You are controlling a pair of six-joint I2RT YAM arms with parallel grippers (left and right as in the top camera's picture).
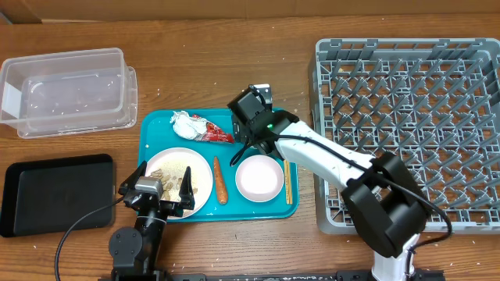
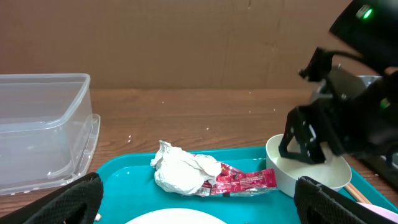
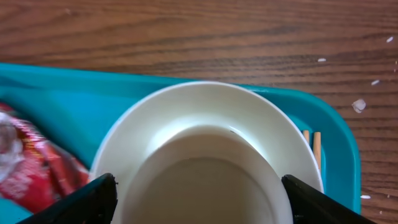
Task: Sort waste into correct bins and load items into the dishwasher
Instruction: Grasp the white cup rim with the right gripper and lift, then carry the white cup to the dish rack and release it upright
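— While the overhead view is up, where is the waste?
— On the teal tray [image 1: 150,133]: tissue [image 1: 185,123], wrapper [image 1: 212,133] and carrot [image 1: 220,181], beside the scrap-strewn plate [image 1: 178,181], bowl [image 1: 259,178] and chopsticks [image 1: 287,183]. The clear tub [image 1: 66,90] and black tray [image 1: 55,191] sit to its left, the dish rack [image 1: 414,117] to its right.
— Left wrist?
— The left gripper [image 2: 198,190] gapes wide over the plate's near edge, holding nothing. Tissue and wrapper lie ahead.
— Right wrist?
— The right gripper [image 3: 199,180] stands spread, a finger on either side of the bowl. Whether they touch it, I cannot tell.
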